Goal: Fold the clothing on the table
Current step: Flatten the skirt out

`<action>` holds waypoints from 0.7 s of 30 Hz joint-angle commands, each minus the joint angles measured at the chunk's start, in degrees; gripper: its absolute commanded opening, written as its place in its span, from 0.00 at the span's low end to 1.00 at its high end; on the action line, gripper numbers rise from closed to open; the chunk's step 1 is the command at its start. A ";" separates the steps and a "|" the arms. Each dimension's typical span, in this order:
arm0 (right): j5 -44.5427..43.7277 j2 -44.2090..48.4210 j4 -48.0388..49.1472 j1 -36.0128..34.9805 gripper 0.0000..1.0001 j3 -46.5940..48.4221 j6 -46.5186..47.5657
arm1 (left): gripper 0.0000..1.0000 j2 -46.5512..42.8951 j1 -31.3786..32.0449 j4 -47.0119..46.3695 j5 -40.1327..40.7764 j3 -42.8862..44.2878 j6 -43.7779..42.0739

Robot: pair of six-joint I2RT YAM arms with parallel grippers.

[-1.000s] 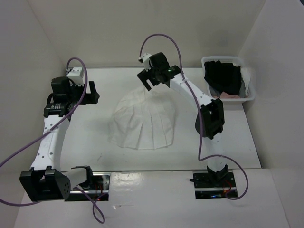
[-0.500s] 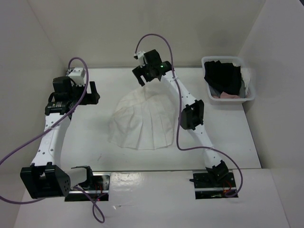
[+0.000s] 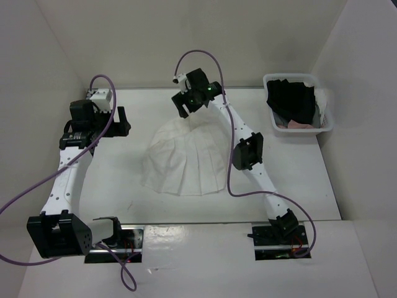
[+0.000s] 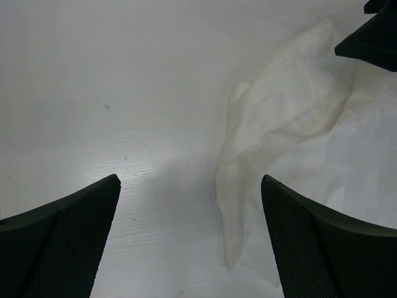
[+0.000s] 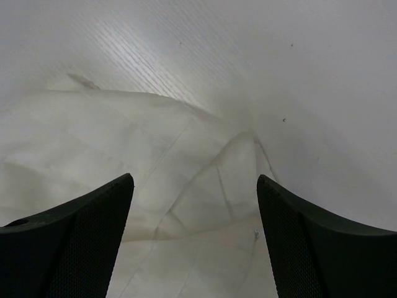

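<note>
Over the far edge of the white, thin, pleated skirt-like garment [image 3: 186,162], the right gripper [image 3: 185,107] now sits further left and lower than a second ago, with its elbow drawn in toward the cloth. Its wrist view shows both fingers apart, straddling a raised crease at the garment's far hem, with nothing clamped. This position suits a pinch on the far edge, judged to be the start of the first fold. The garment lies spread out, fan-shaped, mid-way across the large white flat tabletop [image 3: 298,186]. The left gripper [image 3: 121,121], unmoved, hovers with jaws wide apart just beside the garment's left edge, holding nothing. A clear plastic bin [image 3: 299,131] holding a black garment [image 3: 291,102] and a small pink cloth [image 3: 296,125] stands at the far right, well apart. No object obstructs the fold path.
</note>
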State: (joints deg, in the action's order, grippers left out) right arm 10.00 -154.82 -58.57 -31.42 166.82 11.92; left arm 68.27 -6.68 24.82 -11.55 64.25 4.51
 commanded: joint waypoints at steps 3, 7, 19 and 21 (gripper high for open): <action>0.81 -4.43 -3.04 -0.57 0.82 3.50 0.91 | 1.00 -0.42 -0.09 -1.53 -0.14 0.79 -0.73; 2.04 -7.06 -3.57 -0.57 0.77 5.09 0.91 | 1.00 -0.42 -0.09 -1.53 -0.14 0.79 -0.73; 2.04 -7.07 -3.57 -1.10 0.60 6.85 1.44 | 1.00 0.11 -0.09 -1.53 -0.14 0.79 -0.73; 2.57 -6.46 -3.05 -1.10 0.60 7.37 1.44 | 1.00 0.11 -0.09 -1.53 -0.14 0.79 -0.73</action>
State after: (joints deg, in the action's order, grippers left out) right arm 11.46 -163.15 -61.32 -31.73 171.41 12.97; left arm 68.29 -6.68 24.82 -11.46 64.25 4.54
